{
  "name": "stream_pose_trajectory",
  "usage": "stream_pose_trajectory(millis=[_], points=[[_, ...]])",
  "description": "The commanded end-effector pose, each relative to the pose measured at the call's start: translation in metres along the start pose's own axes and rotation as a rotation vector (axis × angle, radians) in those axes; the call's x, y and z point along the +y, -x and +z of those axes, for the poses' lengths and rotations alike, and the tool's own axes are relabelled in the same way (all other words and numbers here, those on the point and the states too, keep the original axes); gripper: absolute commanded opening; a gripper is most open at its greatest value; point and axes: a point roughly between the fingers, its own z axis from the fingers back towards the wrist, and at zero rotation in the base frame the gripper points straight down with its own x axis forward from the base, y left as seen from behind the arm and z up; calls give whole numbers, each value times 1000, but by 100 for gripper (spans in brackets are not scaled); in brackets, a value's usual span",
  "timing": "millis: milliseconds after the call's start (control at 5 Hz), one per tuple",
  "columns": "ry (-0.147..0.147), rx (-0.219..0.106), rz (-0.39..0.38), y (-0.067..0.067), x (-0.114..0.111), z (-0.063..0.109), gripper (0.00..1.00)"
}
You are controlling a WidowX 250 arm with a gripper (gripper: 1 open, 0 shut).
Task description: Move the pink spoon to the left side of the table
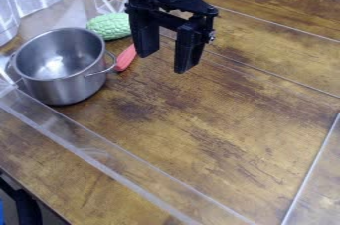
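From here it looks like the reach for the pink spoon [126, 59], lying upper left between pot [59, 64] and gripper [169, 57], whose opening I can't make out; next it should shift left and lower.

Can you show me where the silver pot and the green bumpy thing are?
Silver pot [62, 88]: camera view, on its outer side wall.
Green bumpy thing [109, 26]: camera view, on its knobbly middle.
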Motion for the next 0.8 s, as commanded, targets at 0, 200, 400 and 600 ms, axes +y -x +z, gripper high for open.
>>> stream_pose_trajectory(millis=[0, 200, 400, 600], points=[[3, 27, 23, 0, 10, -13, 100], [4, 43, 25, 3, 18, -1, 100], [0, 57, -5, -4, 17, -13, 100], [-5, 54, -32, -14, 19, -24, 100]])
